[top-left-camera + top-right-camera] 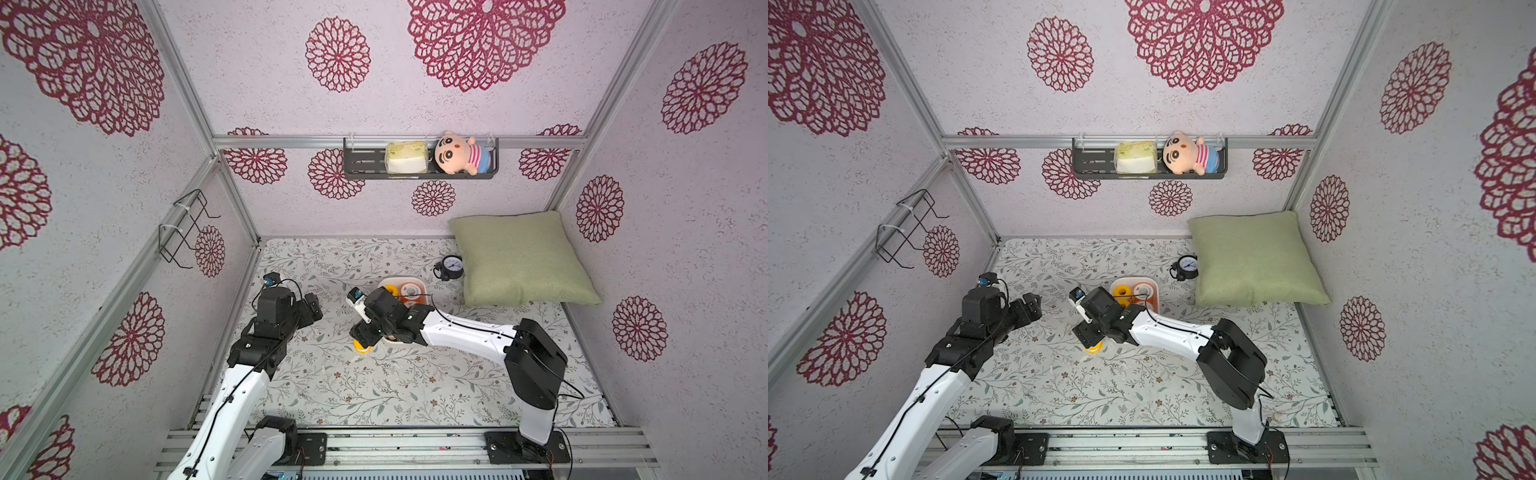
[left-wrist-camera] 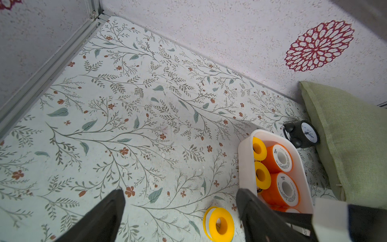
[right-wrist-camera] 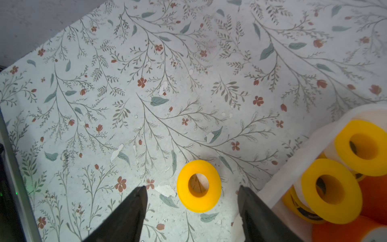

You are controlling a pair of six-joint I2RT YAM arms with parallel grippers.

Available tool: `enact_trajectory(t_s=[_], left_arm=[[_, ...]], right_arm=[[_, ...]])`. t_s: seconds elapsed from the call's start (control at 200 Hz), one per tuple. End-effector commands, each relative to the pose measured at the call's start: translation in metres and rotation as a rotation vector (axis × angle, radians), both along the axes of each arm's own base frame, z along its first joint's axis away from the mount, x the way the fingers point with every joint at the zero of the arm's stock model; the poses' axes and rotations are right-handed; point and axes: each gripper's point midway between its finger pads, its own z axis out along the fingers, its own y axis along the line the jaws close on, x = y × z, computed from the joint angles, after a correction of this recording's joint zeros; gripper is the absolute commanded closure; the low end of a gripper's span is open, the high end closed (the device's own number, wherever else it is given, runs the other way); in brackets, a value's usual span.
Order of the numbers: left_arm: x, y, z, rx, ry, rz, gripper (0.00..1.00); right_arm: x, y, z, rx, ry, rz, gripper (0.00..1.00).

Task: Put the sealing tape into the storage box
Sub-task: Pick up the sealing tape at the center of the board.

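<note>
One yellow-ended spool of sealing tape (image 3: 199, 185) lies flat on the floral table, just outside the white storage box (image 3: 289, 174). My right gripper (image 3: 191, 188) hovers over this spool, open, a finger on each side and neither touching it. In both top views the spool (image 1: 362, 347) (image 1: 1093, 348) peeks out from under the right wrist. The box (image 2: 245, 159) holds several spools, yellow ones (image 2: 262, 176) and orange-rimmed white-faced ones (image 2: 284, 189). My left gripper (image 2: 179, 190) is open and empty, left of the box.
A green pillow (image 1: 519, 257) leans in the back right corner with a black alarm clock (image 1: 451, 267) beside it, close to the box. A dark wall shelf (image 1: 365, 164) carries a plush doll and a packet. A wire rack (image 1: 187, 228) hangs on the left wall.
</note>
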Motion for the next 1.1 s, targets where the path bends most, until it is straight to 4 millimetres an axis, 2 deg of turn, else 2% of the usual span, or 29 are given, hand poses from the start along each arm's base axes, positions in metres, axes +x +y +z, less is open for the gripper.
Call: enact_trajectory(t_s=[0.0, 0.34, 0.695, 1.096], left_arm=[[0.004, 0.001, 0.005, -0.010, -0.021, 0.002, 0.09], [0.005, 0.000, 0.003, -0.010, -0.010, -0.003, 0.09], [0.006, -0.001, 0.000, -0.010, -0.003, -0.007, 0.09], [0.006, 0.001, -0.001, -0.007, -0.001, 0.000, 0.09]], right_arm=[[-0.005, 0.005, -0.002, -0.042, 0.018, 0.021, 0.26], [0.005, 0.005, -0.038, -0.211, 0.049, -0.058, 0.24], [0.006, 0.007, -0.055, -0.289, 0.056, -0.073, 0.21], [0.003, 0.009, -0.071, -0.358, 0.068, -0.062, 0.23]])
